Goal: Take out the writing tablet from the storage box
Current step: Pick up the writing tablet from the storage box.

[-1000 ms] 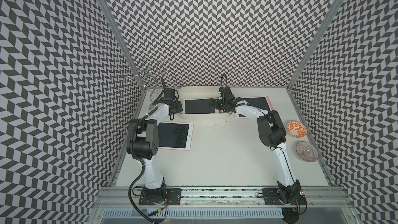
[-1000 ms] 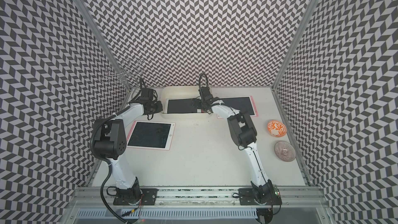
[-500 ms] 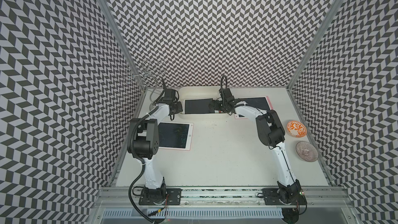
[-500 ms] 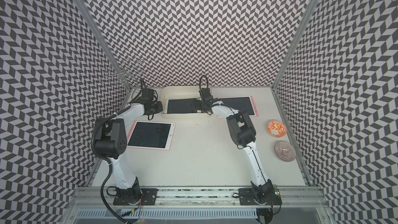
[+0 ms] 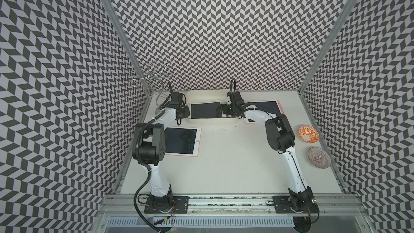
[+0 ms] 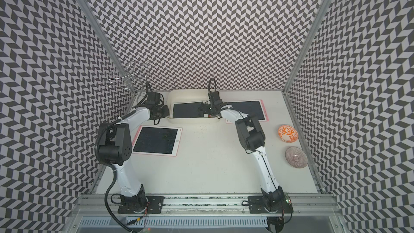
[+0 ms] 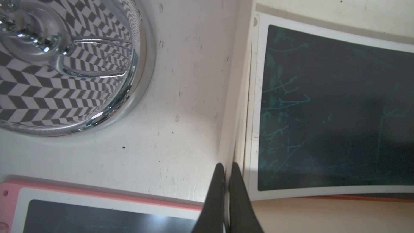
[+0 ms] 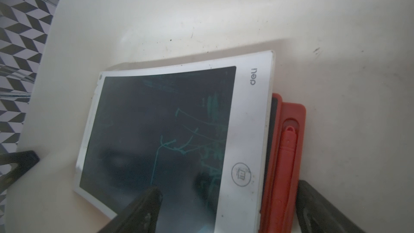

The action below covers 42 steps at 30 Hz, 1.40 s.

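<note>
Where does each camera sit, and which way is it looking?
Both top views: high above the front edge, facing down toward the back wall; they show the table, left arm, right arm and storage box.
Left wrist: on the left arm, looking down at the box's side wall and a shiny stand base; left jaws shut on that wall.
Right wrist: on the right arm, looking into the box at the white tablet lying over a red tablet; right jaws open.
Shared: every view shows the white tablet.

"deli" and bin symbol on bezel of the writing tablet [image 8: 170,131]
</note>
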### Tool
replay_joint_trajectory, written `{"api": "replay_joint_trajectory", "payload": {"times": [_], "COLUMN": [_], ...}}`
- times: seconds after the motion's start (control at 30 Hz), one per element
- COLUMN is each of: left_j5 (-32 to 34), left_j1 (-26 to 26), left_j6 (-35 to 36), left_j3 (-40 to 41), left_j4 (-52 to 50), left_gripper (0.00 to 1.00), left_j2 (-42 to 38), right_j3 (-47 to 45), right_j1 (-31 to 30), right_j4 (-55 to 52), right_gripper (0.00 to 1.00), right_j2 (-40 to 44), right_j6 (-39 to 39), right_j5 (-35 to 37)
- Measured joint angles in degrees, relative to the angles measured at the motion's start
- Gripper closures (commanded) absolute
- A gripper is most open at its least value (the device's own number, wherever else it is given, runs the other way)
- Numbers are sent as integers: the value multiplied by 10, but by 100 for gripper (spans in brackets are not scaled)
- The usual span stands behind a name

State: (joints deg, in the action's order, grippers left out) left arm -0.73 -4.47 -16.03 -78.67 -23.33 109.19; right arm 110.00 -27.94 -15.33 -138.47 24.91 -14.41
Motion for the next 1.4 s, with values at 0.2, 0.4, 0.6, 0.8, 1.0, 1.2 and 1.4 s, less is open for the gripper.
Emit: {"api": "replay_joint_trajectory", "payload": {"times": [0.2,0.4,0.6,0.8,1.0,1.2,1.4], "left_j5": [0,0,1,2,5,5,4], "left_j1": [0,0,0,0,1,1,1], "left_j6": [0,2,3,4,4,4,4], "left_j3": [0,0,-2,-2,-3,-3,-9], "left_j4": [0,-1,-5,-7,-9,-10,-13], "left_gripper": [100,100,100,100,100,100,100], "left_j2": [0,0,0,0,0,0,3], "right_j3": [12,15,15,15,15,14,12], "right_j1": [0,0,0,0,1,4,7], "right_j4": [6,15,17,19,19,21,54], "right_gripper": [9,11,12,13,14,15,15], "right_j2": [-10,-14,-15,-15,-13,7,43], "right_j6": [1,6,14,21,24,29,42], "right_j5": [-39,-80,-106,-129,-142,-160,-189]}}
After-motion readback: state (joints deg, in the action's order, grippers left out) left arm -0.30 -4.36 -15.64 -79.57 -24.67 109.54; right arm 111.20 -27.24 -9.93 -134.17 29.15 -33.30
